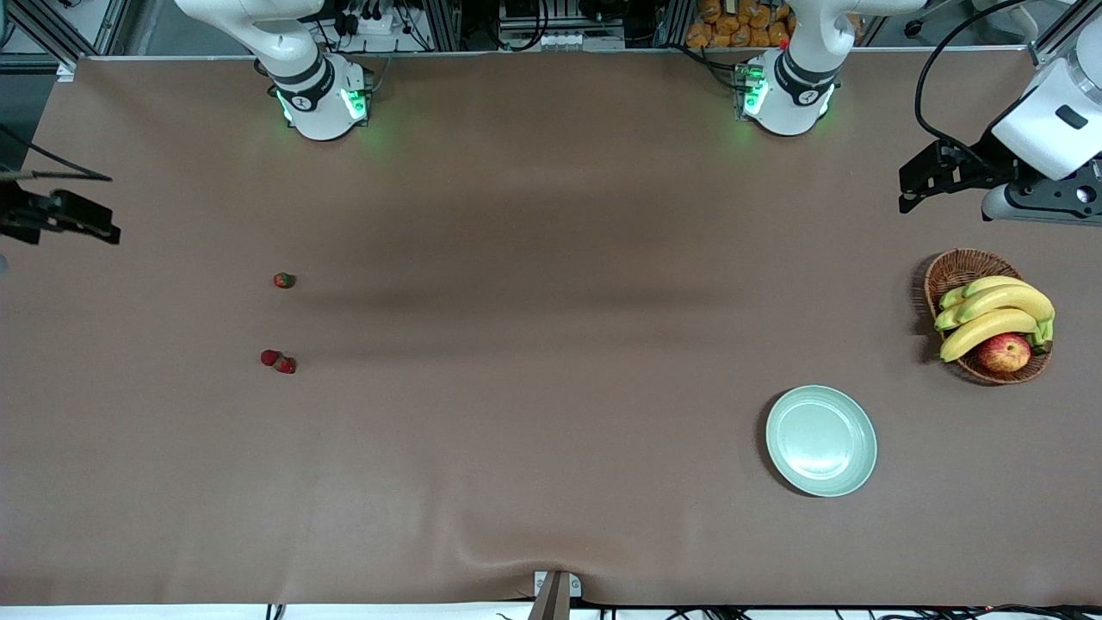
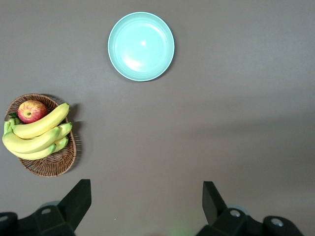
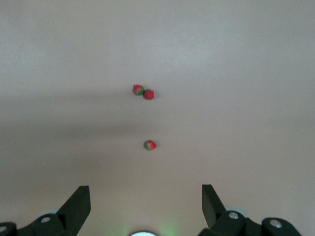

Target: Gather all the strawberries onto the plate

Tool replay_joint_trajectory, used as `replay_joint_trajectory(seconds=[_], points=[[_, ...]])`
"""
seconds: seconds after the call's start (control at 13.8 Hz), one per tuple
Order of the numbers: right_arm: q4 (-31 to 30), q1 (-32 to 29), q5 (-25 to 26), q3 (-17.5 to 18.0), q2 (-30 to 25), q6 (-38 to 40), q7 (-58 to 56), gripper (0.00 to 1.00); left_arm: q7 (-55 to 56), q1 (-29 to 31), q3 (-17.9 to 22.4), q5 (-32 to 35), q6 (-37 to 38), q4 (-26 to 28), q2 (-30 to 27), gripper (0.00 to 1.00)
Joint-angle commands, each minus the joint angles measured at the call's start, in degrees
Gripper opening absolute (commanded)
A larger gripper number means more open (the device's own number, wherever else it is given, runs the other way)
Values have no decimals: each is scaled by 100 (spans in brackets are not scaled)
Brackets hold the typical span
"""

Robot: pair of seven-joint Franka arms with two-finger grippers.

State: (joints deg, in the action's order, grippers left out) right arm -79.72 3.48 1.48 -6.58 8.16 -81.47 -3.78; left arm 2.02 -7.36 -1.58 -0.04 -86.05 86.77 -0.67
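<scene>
Both arms high at frame edges, left gripper and right gripper jaws apart; front and right wrist cams separate paired strawberries; plate lower right.

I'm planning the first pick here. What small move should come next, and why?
Probably lower the open right gripper toward the lone strawberry. All three berries lie at the right arm's end of the table, none in the plate; the pair touch, so they look harder to grasp. The left gripper waits open near the basket.
</scene>
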Motion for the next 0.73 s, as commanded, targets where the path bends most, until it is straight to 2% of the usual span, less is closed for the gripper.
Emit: replay_joint_trajectory(seconds=[0.0,0.65], points=[[-324,13,-16,-10,255,-517,-9,100,-44,41,8,-110,71,-73,-12,100],[-1211,136,-16,-1,1529,-2634,44,100,-35,94,-1,-172,106,-29,-29,100]])
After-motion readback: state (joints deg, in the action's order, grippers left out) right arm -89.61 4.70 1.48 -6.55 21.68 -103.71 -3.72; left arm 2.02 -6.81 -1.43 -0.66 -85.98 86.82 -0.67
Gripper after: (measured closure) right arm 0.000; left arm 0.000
